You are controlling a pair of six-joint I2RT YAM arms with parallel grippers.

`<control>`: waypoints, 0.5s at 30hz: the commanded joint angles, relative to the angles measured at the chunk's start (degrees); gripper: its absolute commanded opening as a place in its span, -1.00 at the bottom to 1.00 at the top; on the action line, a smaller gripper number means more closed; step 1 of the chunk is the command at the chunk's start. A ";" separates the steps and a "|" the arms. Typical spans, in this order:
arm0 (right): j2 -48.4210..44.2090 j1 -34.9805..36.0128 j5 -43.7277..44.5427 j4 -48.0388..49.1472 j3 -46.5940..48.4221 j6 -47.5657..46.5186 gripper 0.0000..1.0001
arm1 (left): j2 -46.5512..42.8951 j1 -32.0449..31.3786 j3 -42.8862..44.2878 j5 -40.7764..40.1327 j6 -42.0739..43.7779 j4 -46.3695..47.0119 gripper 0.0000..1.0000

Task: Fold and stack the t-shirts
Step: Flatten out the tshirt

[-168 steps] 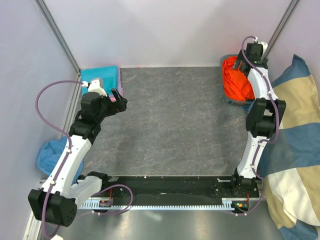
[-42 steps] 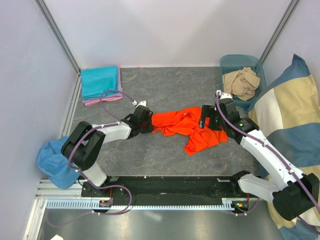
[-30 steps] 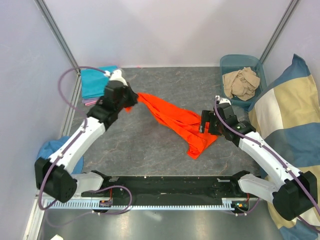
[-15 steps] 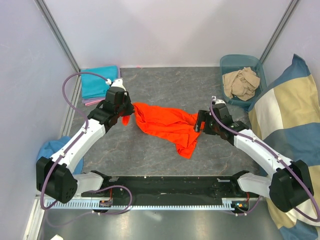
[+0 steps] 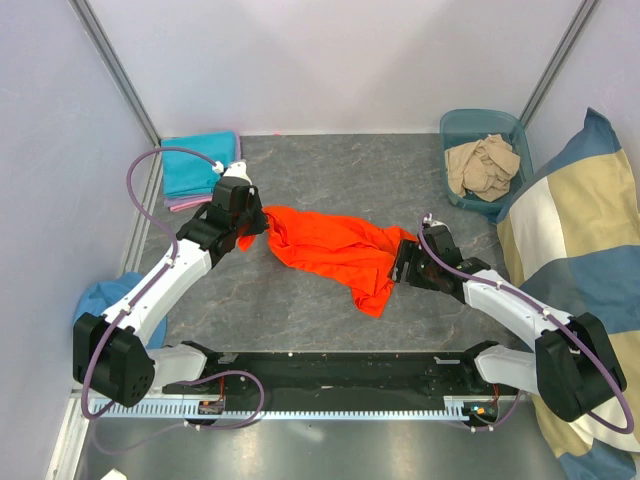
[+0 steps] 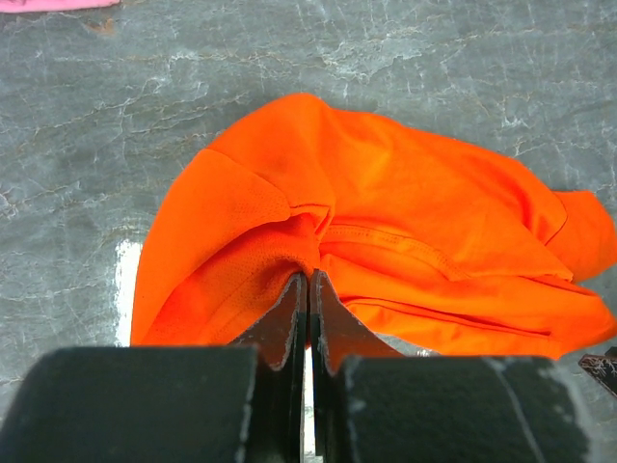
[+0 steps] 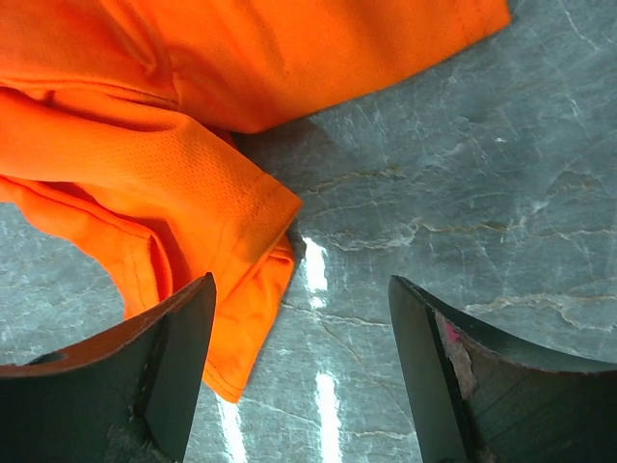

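Nearest, item 1: black mounting rail (image 5: 330,368) along the table's near edge, both arm bases bolted to it.

Item 2: table (image 5: 340,170), hard grey slab with pale marbled veining, glossy enough to show light glare in the wrist views.

Item 3: blue cloth (image 5: 95,308), soft rumpled heap off the table's left side.

Item 4: cushion-like fabric (image 5: 590,240), large, blocked in navy blue and beige, slumped at the right.

Item 5: right gripper (image 5: 403,262), 2 dark fingers (image 7: 174,347) spread wide apart and low over the table, astride a hemmed corner of the cloth; nothing is clamped.

Item 6: orange t-shirt (image 5: 330,250), bright orange fine-mesh knit with stitched hems, lying crumpled mid-table in a band between the 2 grippers, 1 tail trailing toward the near edge.

Item 7: left gripper (image 5: 252,222), jaws pressed together on a pinch of the orange t-shirt's left end, folds fanning out from the tips.

Item 8: teal t-shirt (image 5: 200,163), folded flat and square at the far left corner, resting on a pink-lilac t-shirt (image 5: 188,205) showing only as a thin edge.

Item 9: bin (image 5: 455,125), translucent blue-green plastic, far right corner, holding crumpled beige t-shirts (image 5: 485,163).
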 commanded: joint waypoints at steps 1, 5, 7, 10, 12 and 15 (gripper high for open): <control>0.15 -0.21 -0.25 4.64 -0.41 0.90 0.60 | -1.30 -0.11 -0.22 0.12 1.78 1.23 -0.96; 1.64 -0.12 -0.25 7.10 -0.58 0.55 0.59 | -1.57 -0.11 -0.57 0.12 1.69 1.23 -0.96; 2.34 -0.12 -0.25 8.94 -0.58 0.46 0.58 | -1.74 -0.11 -0.83 0.12 1.60 1.23 -0.96; 4.10 -0.12 -0.25 10.27 0.03 0.11 0.51 | -2.01 -0.11 -1.18 0.21 1.69 1.32 -0.96; 5.94 -0.12 0.80 11.75 0.21 -0.07 0.11 | -2.27 -0.11 -1.53 -0.06 1.69 1.23 -0.96; 8.23 -0.12 0.36 13.17 0.56 -0.59 -1.00 | -2.62 -0.11 -1.89 -0.41 1.78 1.23 -0.96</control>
